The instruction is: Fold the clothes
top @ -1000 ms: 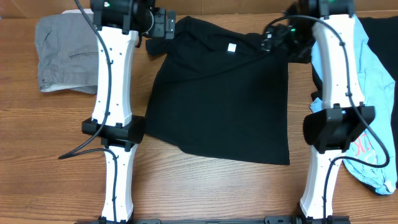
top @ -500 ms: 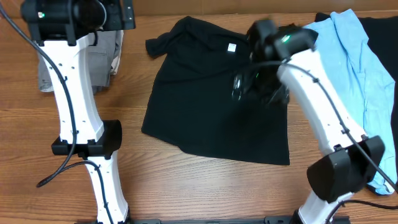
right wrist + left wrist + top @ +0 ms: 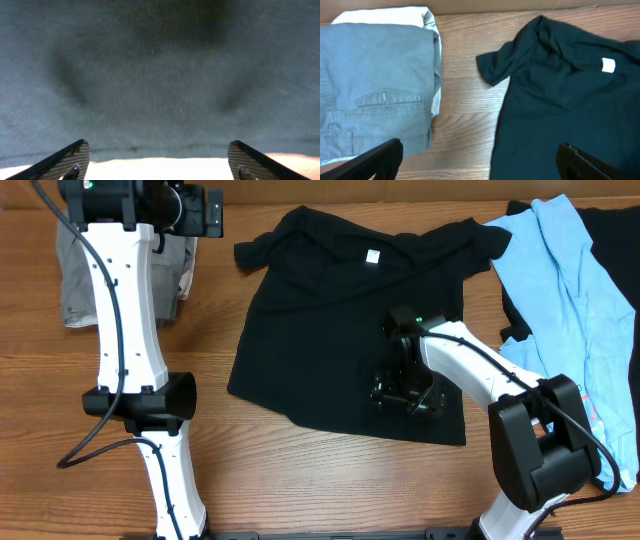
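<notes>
A black T-shirt lies spread flat in the middle of the table, collar with a white tag at the far side. It also shows in the left wrist view and fills the right wrist view. My right gripper is open, low over the shirt's lower right part, its fingertips near the bottom hem. My left gripper is open and empty, high at the far left; its fingertips hang over bare wood between the folded grey trousers and the shirt's left sleeve.
Folded grey trousers lie at the far left corner. A light blue garment and another dark garment are heaped at the right edge. Bare wood runs along the front of the table.
My right arm swung from the shirt's far right shoulder down to its lower right part. My left arm moved left, from the shirt's left sleeve to beside the grey trousers.
</notes>
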